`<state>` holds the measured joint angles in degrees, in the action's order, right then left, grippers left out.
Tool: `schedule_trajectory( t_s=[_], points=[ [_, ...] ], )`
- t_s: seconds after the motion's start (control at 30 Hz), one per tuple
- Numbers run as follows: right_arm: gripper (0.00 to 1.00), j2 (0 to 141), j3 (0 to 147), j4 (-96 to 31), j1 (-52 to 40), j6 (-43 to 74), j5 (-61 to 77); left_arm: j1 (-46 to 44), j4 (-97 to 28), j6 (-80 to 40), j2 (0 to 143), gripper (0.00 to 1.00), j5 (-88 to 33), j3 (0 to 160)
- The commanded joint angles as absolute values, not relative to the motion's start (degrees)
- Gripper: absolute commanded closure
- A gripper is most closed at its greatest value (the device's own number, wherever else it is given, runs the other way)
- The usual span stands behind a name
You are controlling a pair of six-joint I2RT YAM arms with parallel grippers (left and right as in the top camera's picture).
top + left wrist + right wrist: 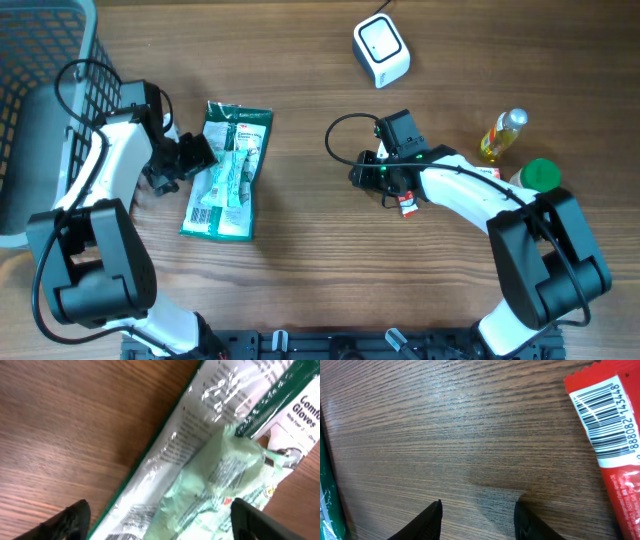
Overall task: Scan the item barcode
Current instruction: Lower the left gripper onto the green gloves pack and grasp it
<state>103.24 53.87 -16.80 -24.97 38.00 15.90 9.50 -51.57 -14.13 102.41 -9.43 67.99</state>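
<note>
The left tool (160,505) has its fingers apart over the glove packet (228,172), which lies flat on the surface (300,280). The packet looks light, soft and slippery, so I would take it by an edge, clear of the barcode. The right tool (477,505) is also apart and empty. Farther away stands the scanner (381,50).

The table (300,270) was brown wood with fine grain and a soft sheen. The glove packet (228,170), centre left, was glossy, crinkled plastic film catching glare. The red wrapper (615,460) looked smooth and shiny. The scanner (381,50), top centre, was smooth white plastic. The basket (40,60), upper left, was grey mesh.
</note>
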Motion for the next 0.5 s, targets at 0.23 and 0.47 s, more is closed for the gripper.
schedule_trajectory(
  t_s=[0.23,0.47],
  points=[
    [0.53,104.9,52.9,-17.4,-25.3,36.6,14.9,9.6,-49.5,-14.4,102.0,0.22,-11.8,63.2],
    [0.53,104.9,52.9,-17.4,-25.3,36.0,15.1,7.7,-45.6,-15.4,102.0,0.26,-11.8,59.3]
  ],
)
